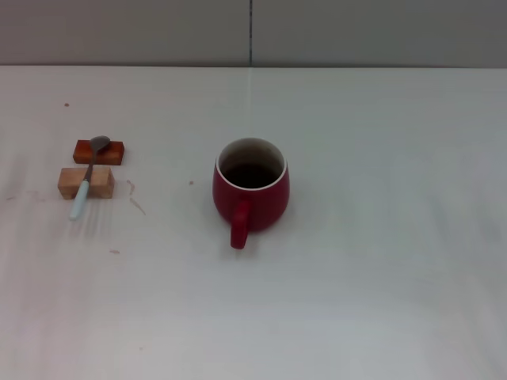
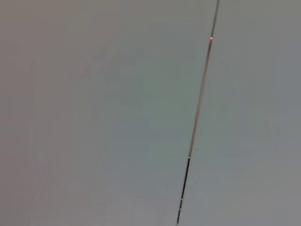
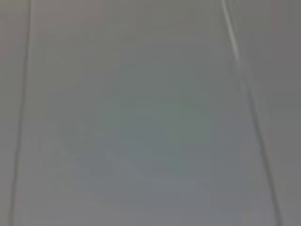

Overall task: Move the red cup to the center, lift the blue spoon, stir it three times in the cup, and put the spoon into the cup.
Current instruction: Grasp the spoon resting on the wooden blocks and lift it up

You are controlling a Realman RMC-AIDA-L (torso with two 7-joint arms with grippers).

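The red cup (image 1: 250,192) stands upright near the middle of the white table, its handle pointing toward me and its dark inside showing. The blue spoon (image 1: 85,180) lies at the left, resting across two small blocks, its grey bowl on the orange-red block (image 1: 113,151) and its pale blue handle over the tan block (image 1: 101,182), the handle end sticking out above the table. Neither gripper shows in the head view. Both wrist views show only plain grey wall.
The white table (image 1: 380,261) runs to a grey wall with a vertical seam (image 1: 251,32) at the back. A few small marks dot the table near the blocks.
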